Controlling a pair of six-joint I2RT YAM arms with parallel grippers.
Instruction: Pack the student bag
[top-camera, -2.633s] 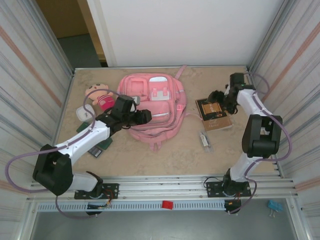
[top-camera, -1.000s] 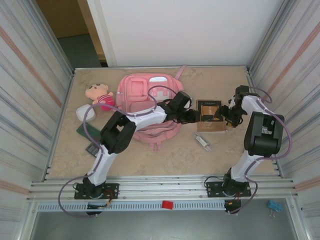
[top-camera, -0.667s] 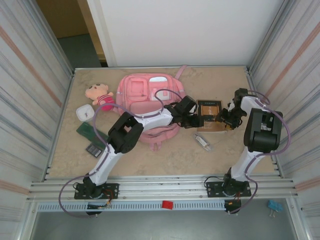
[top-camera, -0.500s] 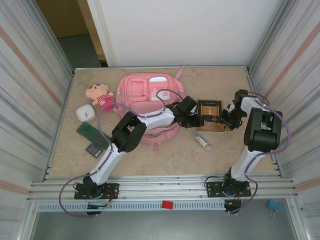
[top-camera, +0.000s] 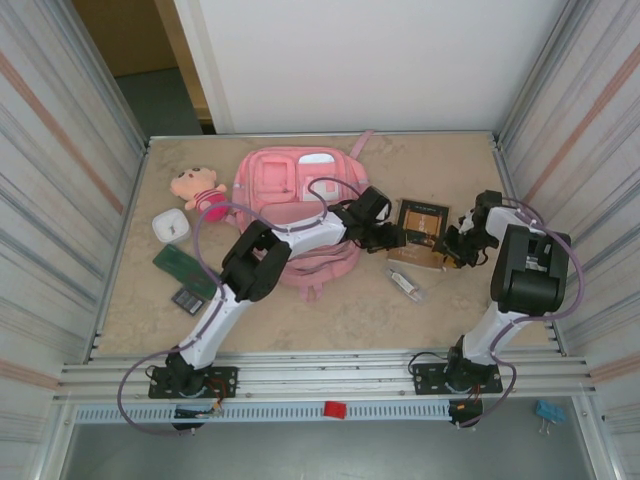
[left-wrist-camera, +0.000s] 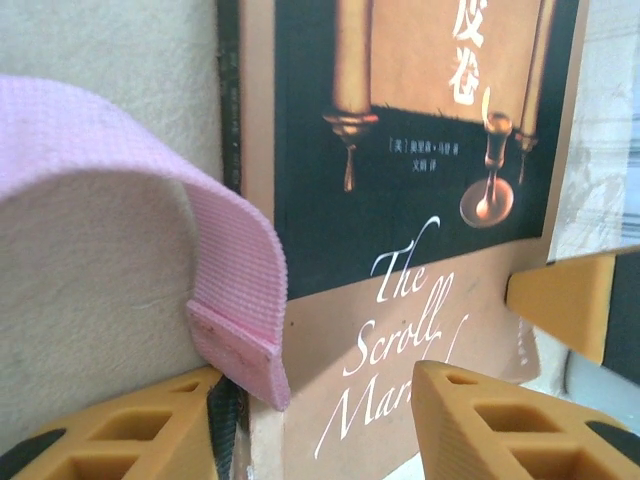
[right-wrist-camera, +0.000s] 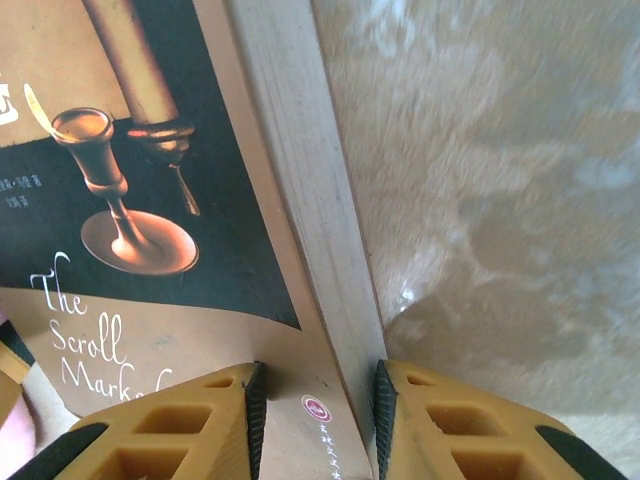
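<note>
The student bag (top-camera: 290, 200) is a big pink backpack lying flat at the back middle of the table. To its right lies a brown and black book (top-camera: 420, 228). My right gripper (top-camera: 452, 252) is shut on the book's right edge. In the right wrist view one pad presses the cover (right-wrist-camera: 150, 150) and the other the page side, at the gripper (right-wrist-camera: 315, 385). My left arm reaches across the bag, and its gripper (top-camera: 392, 238) is at the book's left edge. That gripper (left-wrist-camera: 315, 400) is open, its fingers spread over the book (left-wrist-camera: 400, 150), beside a pink strap (left-wrist-camera: 120, 150).
A plush doll (top-camera: 200, 188), a white case (top-camera: 170, 226), a green flat item (top-camera: 180, 268) and a small dark pad (top-camera: 187, 298) lie left of the bag. A clear packet (top-camera: 405, 283) sits in front of the book. Metal walls close in both sides.
My right gripper has closed on the book's right edge. The left arm swung from the bag's left over to the book, and its jaws narrowed a little.
</note>
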